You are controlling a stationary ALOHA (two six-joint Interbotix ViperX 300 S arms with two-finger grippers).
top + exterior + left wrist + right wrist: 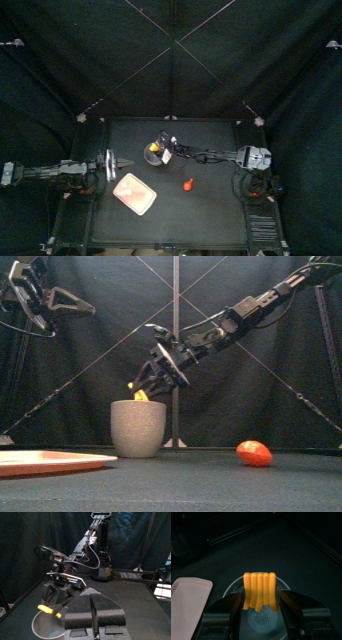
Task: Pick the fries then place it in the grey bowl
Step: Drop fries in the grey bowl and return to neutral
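The yellow fries (260, 588) are clamped between the jaws of my right gripper (260, 601), which is shut on them. They hang directly over the mouth of the tall grey speckled cup (261, 618). In the front view the fries (139, 396) just show above the cup's (138, 428) rim, under the right gripper (152, 380). From above, that gripper (160, 150) reaches in from the right to the cup (155, 153) at the table's middle back. My left gripper (115, 164) rests at the left, shut (93, 609) and holding nothing.
A pink tray (138, 192) lies on the table in front of the cup, left of centre. A small red toy (189, 184) sits to the tray's right; in the front view it (254, 452) stands right of the cup.
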